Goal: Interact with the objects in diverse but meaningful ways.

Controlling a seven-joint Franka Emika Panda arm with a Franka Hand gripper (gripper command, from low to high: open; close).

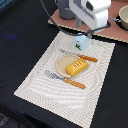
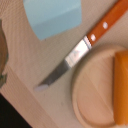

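A pale blue cup [image 1: 81, 42] stands on the striped placemat [image 1: 40, 85] near its far edge; in the wrist view the cup [image 2: 52, 17] shows at the top edge. My gripper [image 1: 85, 33] hangs just above the cup, and its fingers are too dark and blurred to read. A yellow ridged bread block [image 1: 77, 66] lies on a round wooden plate [image 1: 62, 64]. The wrist view shows the same plate [image 2: 92, 92] with the yellow block [image 2: 121, 85] at the frame edge.
A knife [image 1: 80, 56] with an orange handle lies between cup and plate, its blade [image 2: 65, 67] beside the plate rim. A fork [image 1: 65, 80] lies on the plate's near side. Grey pots [image 1: 65, 10] [image 1: 123, 17] stand on a tan board behind.
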